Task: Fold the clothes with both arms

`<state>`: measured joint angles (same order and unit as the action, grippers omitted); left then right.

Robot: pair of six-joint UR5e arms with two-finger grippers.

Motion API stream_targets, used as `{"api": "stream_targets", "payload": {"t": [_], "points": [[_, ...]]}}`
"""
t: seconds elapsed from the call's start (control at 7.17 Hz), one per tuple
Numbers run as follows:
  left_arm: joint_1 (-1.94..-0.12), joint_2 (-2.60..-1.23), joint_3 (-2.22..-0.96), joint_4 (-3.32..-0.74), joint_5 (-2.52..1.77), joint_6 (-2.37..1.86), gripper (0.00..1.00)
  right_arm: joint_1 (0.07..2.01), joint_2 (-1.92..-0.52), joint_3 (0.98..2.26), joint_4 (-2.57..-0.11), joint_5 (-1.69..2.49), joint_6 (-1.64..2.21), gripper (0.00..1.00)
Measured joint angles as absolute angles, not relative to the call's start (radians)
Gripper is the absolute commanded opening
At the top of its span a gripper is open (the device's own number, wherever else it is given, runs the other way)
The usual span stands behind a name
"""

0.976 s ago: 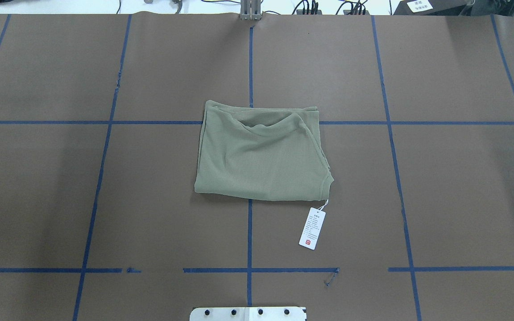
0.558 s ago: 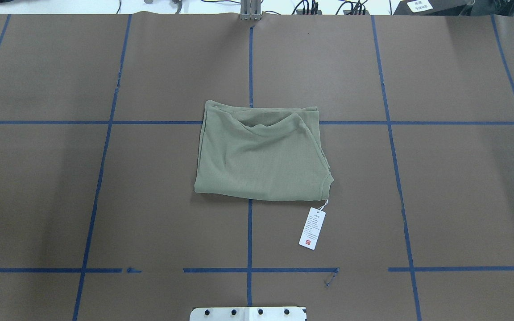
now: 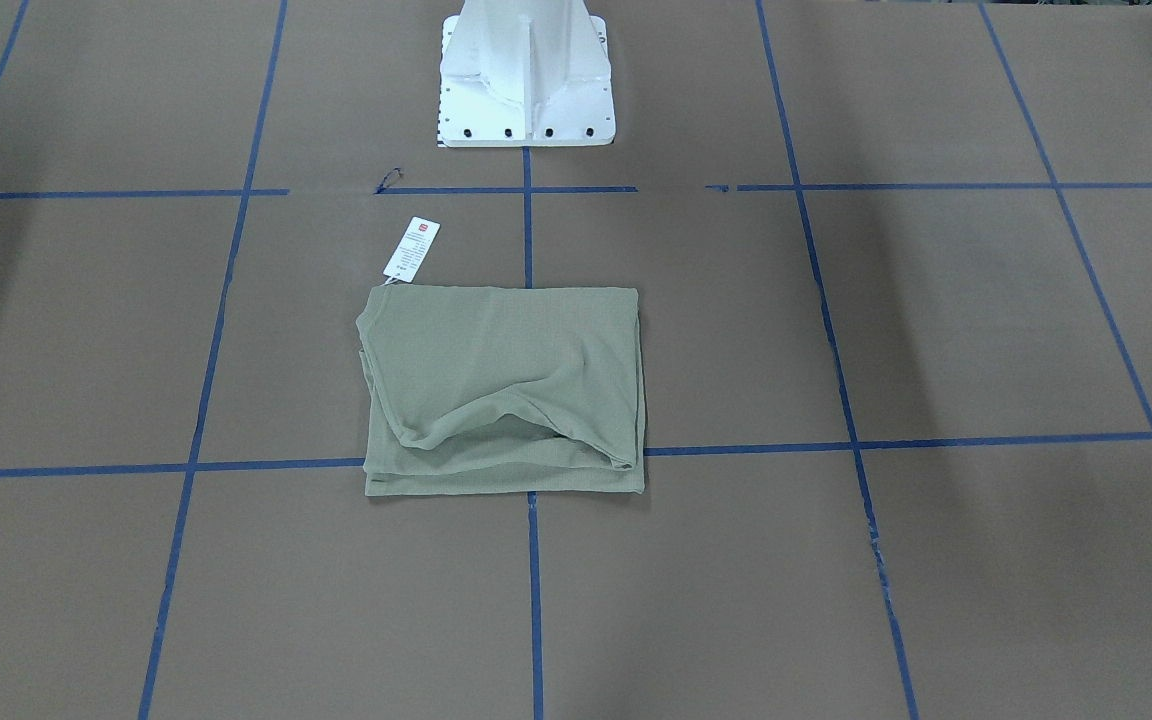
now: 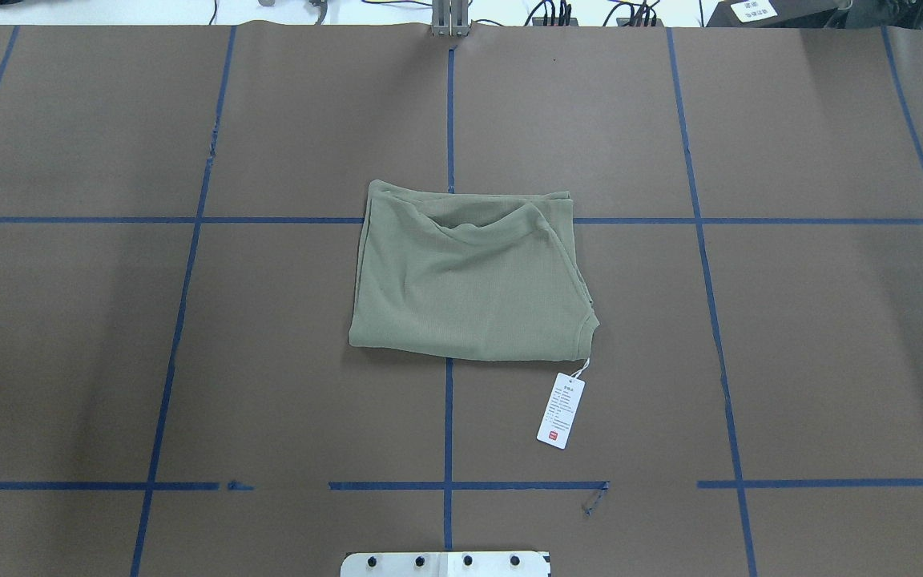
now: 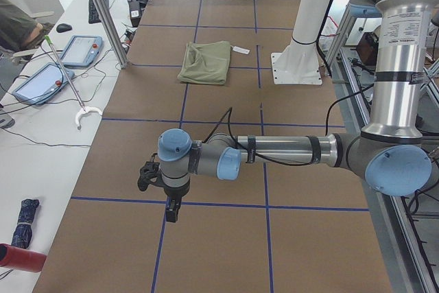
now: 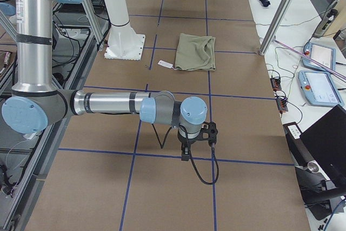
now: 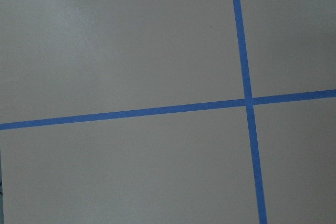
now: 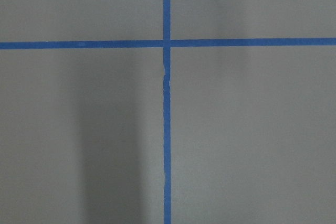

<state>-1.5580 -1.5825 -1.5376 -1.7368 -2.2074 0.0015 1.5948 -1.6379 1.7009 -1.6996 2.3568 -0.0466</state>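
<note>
Folded shirt (image 4: 469, 276) crosswise, tag (image 4: 561, 411) toward base (image 4: 445, 563); left hand (image 5: 171, 212), right hand (image 6: 185, 154) opening: cannot tell

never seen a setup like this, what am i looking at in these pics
A robot with two jointed metal arms beside a white pedestal. Two pictures look down on the brown table, from behind and from in front; two look along it from its ends; two come from wrist cameras and show only blue tape lines. A folded green shirt lies mid-table, its white hang tag beside it. The left gripper and right gripper hang over bare table far from it. Nothing shows in them; open or shut, I cannot tell.
</note>
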Motion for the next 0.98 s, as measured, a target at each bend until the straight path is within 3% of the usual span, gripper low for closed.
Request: {"api": "stream_targets", "payload": {"t": [0.98], "points": [[-1.558, -1.583, -1.538, -1.737, -2.207, 0.003, 1.00, 1.588, -1.593, 1.660, -1.700, 2.361, -0.046, 1.00]]}}
